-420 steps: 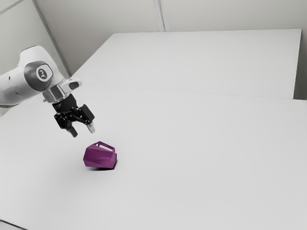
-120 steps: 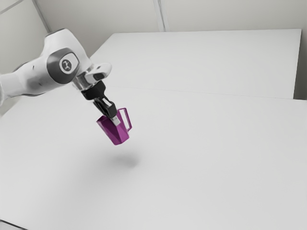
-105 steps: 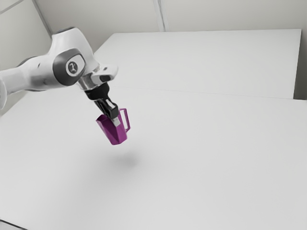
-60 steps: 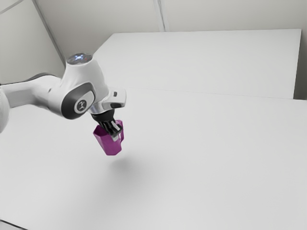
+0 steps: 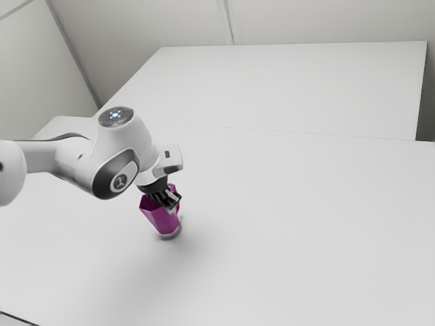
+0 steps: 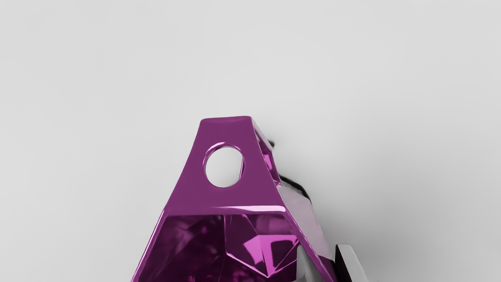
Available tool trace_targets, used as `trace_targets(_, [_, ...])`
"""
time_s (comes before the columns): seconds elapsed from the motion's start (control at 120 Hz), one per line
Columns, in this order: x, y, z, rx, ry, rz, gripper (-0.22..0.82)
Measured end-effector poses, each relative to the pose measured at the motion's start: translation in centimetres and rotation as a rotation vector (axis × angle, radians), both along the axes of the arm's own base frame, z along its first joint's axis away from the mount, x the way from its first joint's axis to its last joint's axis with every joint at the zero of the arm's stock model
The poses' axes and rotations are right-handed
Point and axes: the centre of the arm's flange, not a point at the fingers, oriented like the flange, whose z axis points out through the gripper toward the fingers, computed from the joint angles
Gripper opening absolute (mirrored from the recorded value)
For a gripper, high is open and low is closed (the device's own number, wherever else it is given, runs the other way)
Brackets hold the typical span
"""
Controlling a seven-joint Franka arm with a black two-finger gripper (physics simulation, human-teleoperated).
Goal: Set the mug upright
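At the end of our arm [image 5: 122, 153], our gripper [image 5: 171, 206] pinches the side of the purple mug [image 5: 161, 219], one finger [image 6: 306, 268] inside it, the other outside, both cut off in the wrist view. Our mug leans, open end toward the exterior view's left, and its bottom is too blurry to tell if it touches the white table [image 5: 292, 224]. Far behind is a pale wall [image 5: 319, 20].

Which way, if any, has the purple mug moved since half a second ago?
Yes, the purple mug moved down and slightly toward the exterior view's right, away from the thin tabletop line.
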Motion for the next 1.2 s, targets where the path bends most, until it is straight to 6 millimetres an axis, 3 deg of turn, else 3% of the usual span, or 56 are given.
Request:
trace_targets(0.2, [0.2,-0.1,-0.8,-0.017,0.000,0.043,-0.16])
trace_targets(0.467, [0.4,-0.4,0.2,-0.044,-0.025,0.073,0.27])
trace_targets(0.583, [0.6,-1.3,3.3,-0.057,-0.083,0.069,0.41])
trace_targets(0.875, [4.3,-2.1,15.9,-0.134,-0.051,0.139,0.56])
trace_targets(1.1, [7.5,-2.2,22.2,-0.157,0.061,0.148,0.59])
trace_targets(1.2, [8.4,-2.1,24.0,-0.155,0.102,0.148,0.59])
